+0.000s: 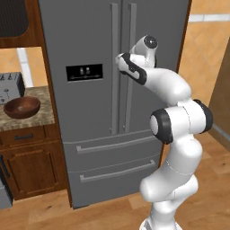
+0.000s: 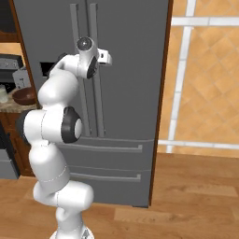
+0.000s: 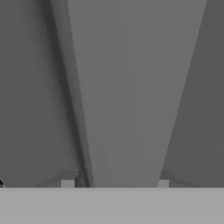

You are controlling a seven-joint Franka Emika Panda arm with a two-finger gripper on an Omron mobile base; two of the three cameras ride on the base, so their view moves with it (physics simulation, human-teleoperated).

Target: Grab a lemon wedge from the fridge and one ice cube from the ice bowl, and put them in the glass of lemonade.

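Note:
The grey steel fridge (image 1: 90, 40) stands with both doors shut, so the lemon wedge is hidden. My arm reaches to the fridge's long vertical handles (image 1: 115, 90). In the hand view one handle (image 3: 127, 109) runs up the middle, very close, and my gripper (image 3: 115, 184) straddles it with a pale tip on each side. Whether the pads press the handle I cannot tell. The dark reddish-brown ice bowl (image 1: 21, 107) (image 2: 24, 95) sits on the counter left of the fridge. A pale glass of lemonade (image 2: 2, 93) shows at the left edge.
A grey toaster (image 1: 10, 85) stands behind the bowl on the stone counter (image 1: 40, 119), above wooden cabinets (image 1: 31, 166). Two drawer fronts (image 1: 112, 157) lie below the fridge doors. To the fridge's right are wooden floor (image 2: 196, 196) and a tiled wall (image 2: 205, 84).

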